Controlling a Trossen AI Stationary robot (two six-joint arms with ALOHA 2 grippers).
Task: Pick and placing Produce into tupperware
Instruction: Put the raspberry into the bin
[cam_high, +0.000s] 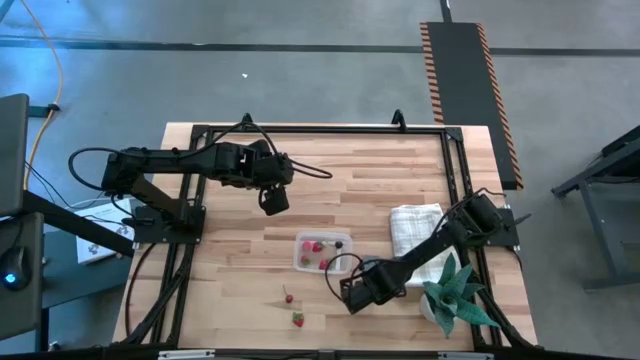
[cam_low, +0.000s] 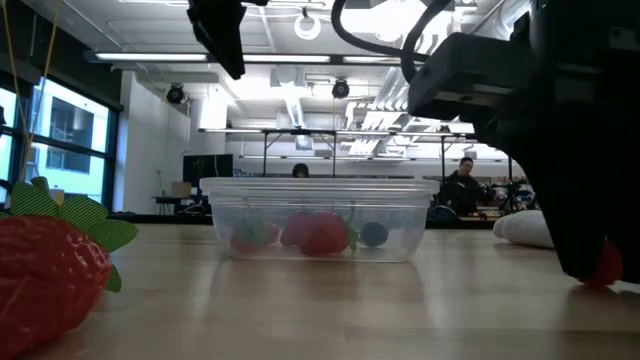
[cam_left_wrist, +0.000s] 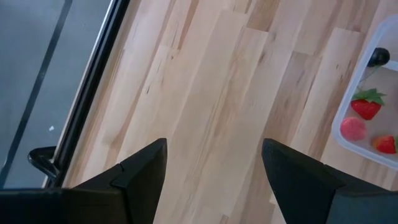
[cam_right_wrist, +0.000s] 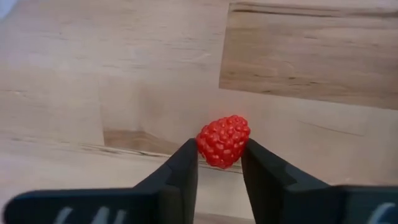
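The tupperware is a clear rectangular box standing near the table's middle; in the low view it holds red and pinkish pieces and a dark berry. A strawberry and a cherry lie on the wood near the front edge, and the strawberry looms large in the low view. My right gripper is low over the table just right of the box, shut on a red raspberry-like piece. My left gripper hangs open above the table, left of and beyond the box. My right gripper pinches the red bumpy berry between its two fingertips, one on each side. The fingers point almost straight down. In the low view the berry sits at the fingers' ends, close to the tabletop; whether it still touches the wood I cannot tell.
A white checked folded cloth lies right of the box, under the right arm. A green spiky plant stands at the front right corner. A black frame runs round the table. People sit in the room behind.
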